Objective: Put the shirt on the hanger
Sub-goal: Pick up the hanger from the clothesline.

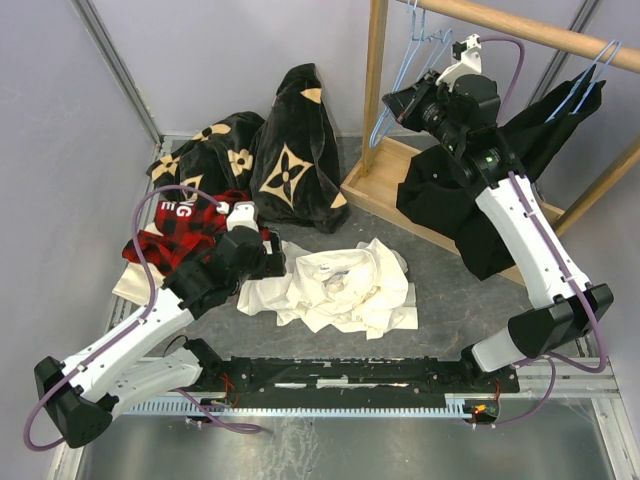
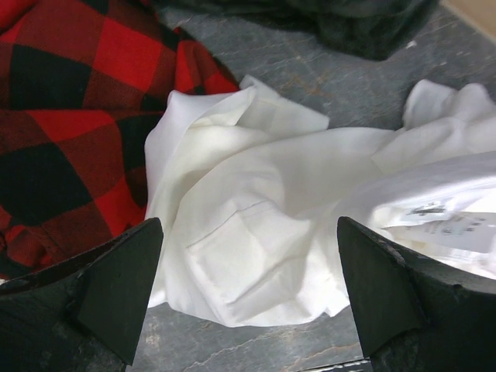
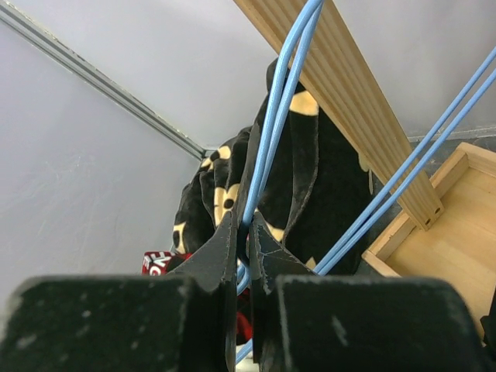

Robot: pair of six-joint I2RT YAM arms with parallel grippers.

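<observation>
Your left gripper (image 2: pixel 248 267) has its fingers (image 2: pixel 116 287) spread as wide as they go, closed on nothing. The shirt (image 2: pixel 256 194) lies in a crumpled white heap on the table (image 2: pixel 333 85), just ahead of the fingertips and filling the gap between them, with a stitched pocket fold near the middle of that gap. Whether either fingertip touches the cloth you cannot tell from the wrist view. A printed label (image 2: pixel 446 221) shows on the shirt just past the right-hand finger. The red-and-black plaid shirt (image 2: pixel 70 116) lies beyond the left-hand finger, its edge against the white cloth. Your right gripper (image 3: pixel 242 232) is raised beside the wooden rail (image 3: pixel 356 101), its fingers pressed together and clamped on the hanger (image 3: pixel 273 116). Two light-blue strands of wire come out from between the fingertips and run up alongside the rail, and two more slant off past the right-hand finger. Behind the wire, straight ahead of the fingertips, is the black garment (image 3: pixel 310 178) with tan flower marks. The wooden tray (image 3: pixel 446 232) at the foot of the rack sits beyond and to the right of the fingers. From above, the clamped hanger is well apart from the shirt, which lies between your two arms, nearer the left one.
</observation>
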